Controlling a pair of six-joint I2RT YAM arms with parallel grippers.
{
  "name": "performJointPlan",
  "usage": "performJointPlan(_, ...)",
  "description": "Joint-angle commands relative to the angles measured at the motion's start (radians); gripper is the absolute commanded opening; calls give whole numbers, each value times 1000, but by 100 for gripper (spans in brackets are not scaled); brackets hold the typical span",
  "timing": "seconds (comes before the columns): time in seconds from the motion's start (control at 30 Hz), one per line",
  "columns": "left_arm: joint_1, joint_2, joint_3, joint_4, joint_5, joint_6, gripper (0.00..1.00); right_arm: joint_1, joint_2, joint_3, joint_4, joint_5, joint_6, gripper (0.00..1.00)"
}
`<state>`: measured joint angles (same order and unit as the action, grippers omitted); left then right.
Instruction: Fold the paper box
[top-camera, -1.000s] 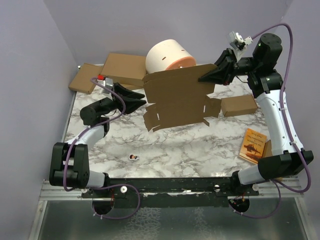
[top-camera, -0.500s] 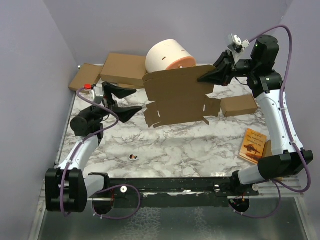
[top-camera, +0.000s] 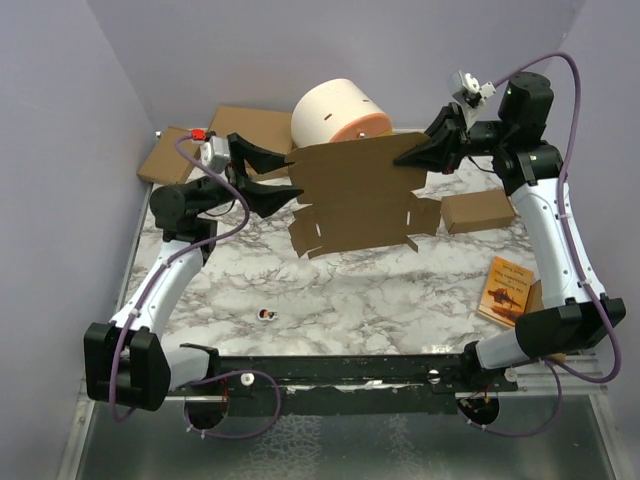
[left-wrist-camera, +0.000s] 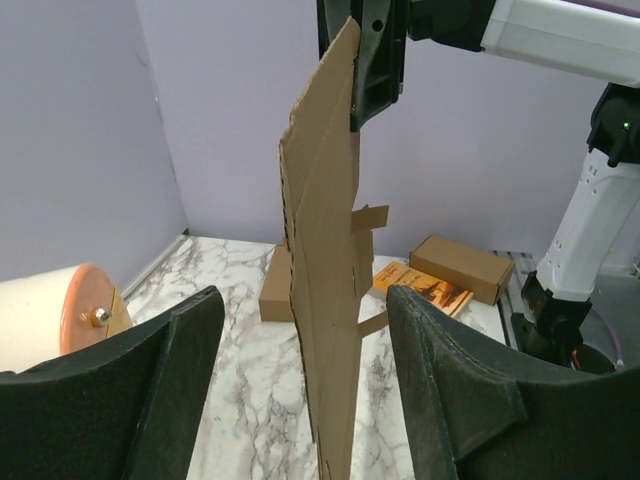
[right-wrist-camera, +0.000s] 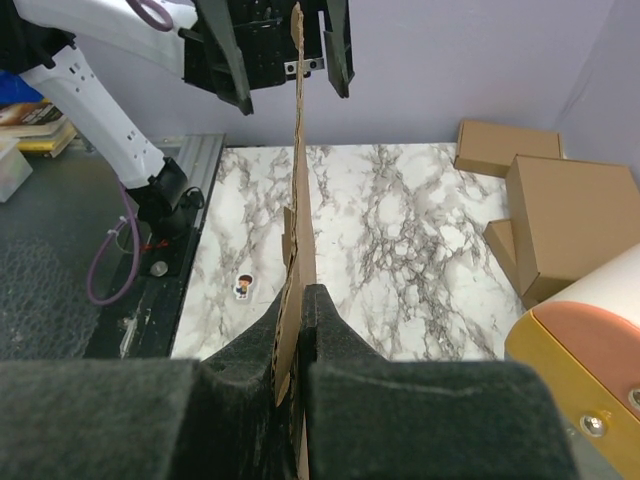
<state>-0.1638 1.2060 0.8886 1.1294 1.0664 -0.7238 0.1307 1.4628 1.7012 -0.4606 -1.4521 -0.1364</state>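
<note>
I hold the paper box (top-camera: 360, 195) up with my right gripper (top-camera: 412, 156), which is shut tight on the top corner at the sheet's right end. The box is a flat brown sheet, not folded yet. It stands up on its edge over the far middle of the surface (top-camera: 380, 290), and its long side runs from left to right. I cannot tell if its bottom edge touches the surface. My left gripper (top-camera: 288, 178) is wide open and holds nothing. It sits at the left end of the sheet and points right, straight at it. From the left wrist camera I see the sheet thin and edge on, in the gap between the two fingers (left-wrist-camera: 170, 380). One finger is on the near side and one on the far side, and neither seems to touch it. So the left arm is close to the free end, and the right arm has the other end. I think the next move is to shut the left gripper on that left edge. The sheet is thin, so the gripper must line up with it or it will push it aside.
</note>
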Motion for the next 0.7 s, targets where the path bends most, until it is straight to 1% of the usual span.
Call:
performJointPlan(0.0, -39, 27, 88, -272, -25, 164, 65, 1, 15, 5, -12, -2, -9, 1)
performJointPlan(0.2, -91, 76, 128, -296, -26, 164, 56, 3, 23, 5, -16, -7, -14, 1)
performJointPlan(0.23, -102, 85, 137, -299, -28, 165, 52, 2, 23, 4, -17, -7, -15, 1)
performJointPlan(0.27, -110, 94, 145, -304, -30, 165, 43, 4, 24, 4, -17, -9, -16, 1)
performJointPlan(0.3, -119, 102, 152, -310, -31, 164, 37, 4, 25, 4, -18, -9, -17, 1)
performJointPlan(0.4, -132, 118, 167, -311, -34, 159, 26, 5, 27, 3, -25, -8, -23, 1)
performJointPlan(0.43, -136, 120, 169, -308, -33, 159, 20, 5, 28, 3, -26, -6, -25, 1)
performJointPlan(0.47, -139, 123, 171, -304, -31, 158, 9, 5, 29, 1, -27, -7, -27, 1)
performJointPlan(0.5, -141, 123, 171, -296, -31, 151, 0, 6, 29, 1, -27, -4, -26, 1)
performJointPlan(0.57, -142, 125, 164, -258, -34, 123, 0, 4, 32, 0, -27, 1, -24, 1)
performJointPlan(0.6, -142, 125, 159, -231, -36, 100, 0, 4, 34, -1, -26, 7, -21, 3)
performJointPlan(0.63, -142, 124, 155, -222, -43, 84, 0, 4, 35, -2, -25, 15, -17, 10)
performJointPlan(0.67, -140, 123, 155, -226, -51, 78, 0, 4, 34, -4, -22, 22, -12, 20)
